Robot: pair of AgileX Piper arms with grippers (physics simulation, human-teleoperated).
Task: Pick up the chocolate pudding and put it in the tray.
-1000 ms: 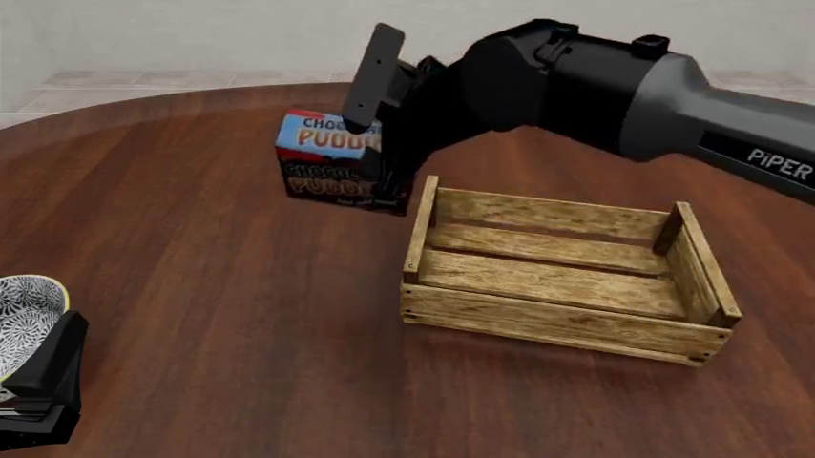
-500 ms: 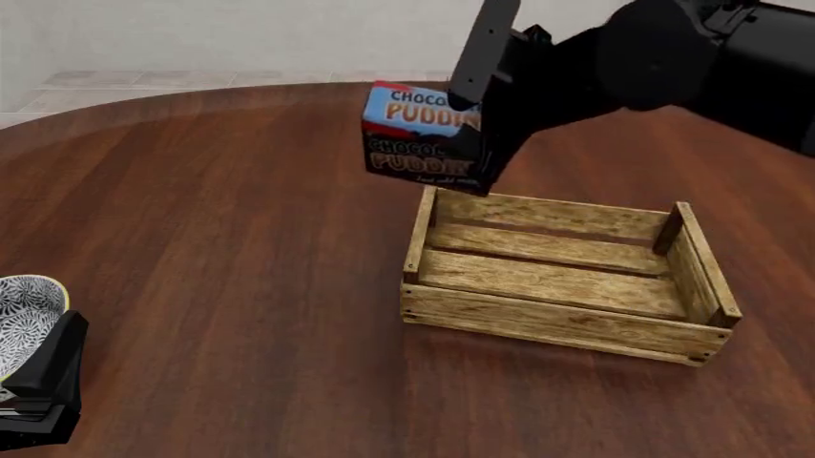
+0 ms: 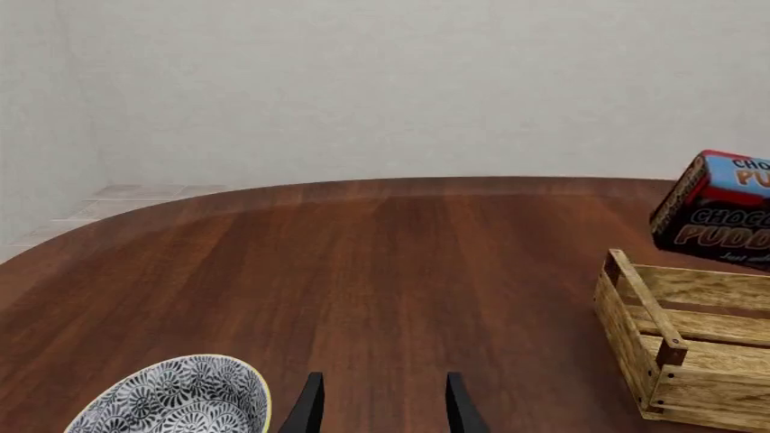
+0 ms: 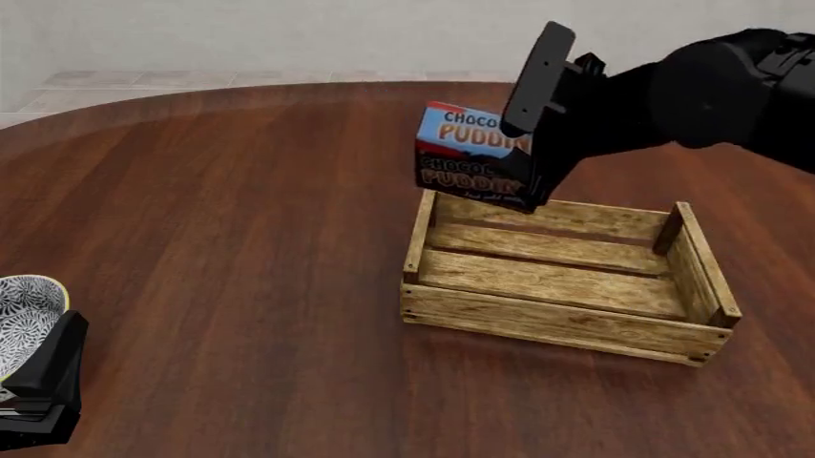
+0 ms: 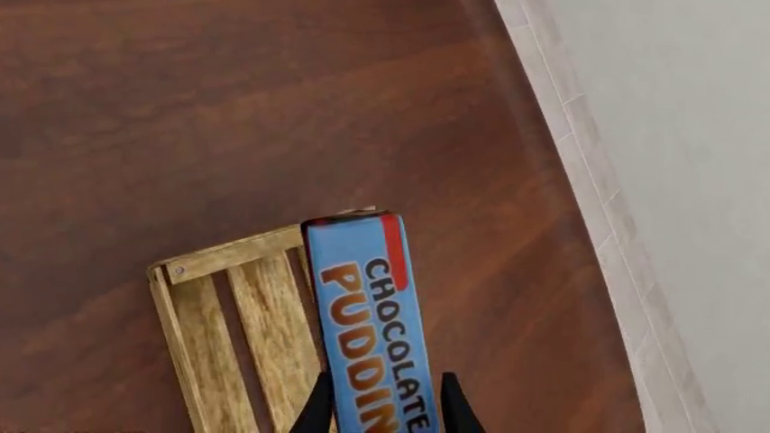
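The right tool (image 4: 532,134) is clamped on the pudding (image 4: 469,157), a finger on each side of the carton (clearest in the right wrist view). The carton hangs in the air, slightly tilted, above the far left corner of the tray (image 4: 556,322), clear of its boards. The left tool (image 3: 382,408) sits low over the counter (image 4: 229,239) with its fingers apart, empty, beside a patterned bowl (image 4: 26,310).

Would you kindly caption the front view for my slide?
Right gripper holds the chocolate pudding above the tray.
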